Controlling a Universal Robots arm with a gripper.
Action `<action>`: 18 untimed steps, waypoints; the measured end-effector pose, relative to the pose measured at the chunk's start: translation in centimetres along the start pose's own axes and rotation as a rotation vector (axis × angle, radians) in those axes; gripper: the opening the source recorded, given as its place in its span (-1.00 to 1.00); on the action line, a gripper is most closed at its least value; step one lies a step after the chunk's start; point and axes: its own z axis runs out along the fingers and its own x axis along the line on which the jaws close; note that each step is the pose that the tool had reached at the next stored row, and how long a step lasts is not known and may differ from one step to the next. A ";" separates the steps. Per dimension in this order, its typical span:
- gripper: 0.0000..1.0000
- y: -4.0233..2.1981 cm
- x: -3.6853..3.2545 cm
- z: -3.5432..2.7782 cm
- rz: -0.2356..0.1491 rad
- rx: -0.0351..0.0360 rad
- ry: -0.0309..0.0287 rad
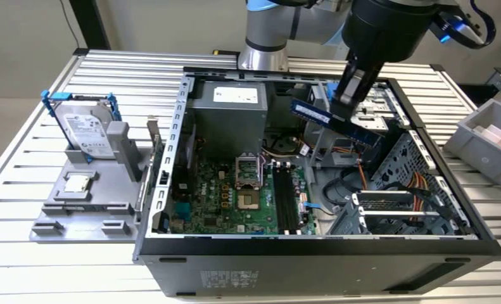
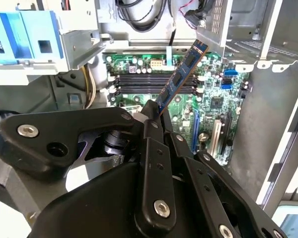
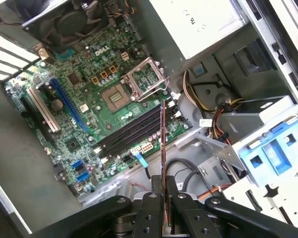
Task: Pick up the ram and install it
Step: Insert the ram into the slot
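Note:
In the exterior view my gripper (image 1: 343, 101) hangs over the open computer case (image 1: 318, 247), shut on the ram (image 1: 335, 121), a narrow blue stick held tilted above the case's back right part. In the second wrist view the ram (image 2: 184, 72) sticks out slantwise from the gripper (image 2: 151, 116), over the black memory slots (image 2: 154, 82). The first wrist view shows the ram (image 3: 163, 148) edge-on between the fingertips of the gripper (image 3: 164, 198), with the slots (image 3: 134, 130) beyond it. On the green motherboard the slots (image 1: 285, 196) lie well below the stick, which is clear of them.
A silver hard drive in a blue frame (image 1: 88, 130) stands on a grey fixture (image 1: 85, 190) at the exterior view's left. A grey bin (image 1: 487, 136) sits at the right. Inside the case are a power supply (image 1: 233, 104), cables (image 1: 364, 174) and a drive cage (image 1: 394, 209).

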 end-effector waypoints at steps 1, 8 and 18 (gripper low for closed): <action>-1.00 0.00 0.00 0.00 0.009 0.0004 -0.0002; -1.00 0.00 0.00 0.01 0.069 0.0027 -0.0021; -1.00 0.00 0.00 0.04 0.157 0.0060 -0.0050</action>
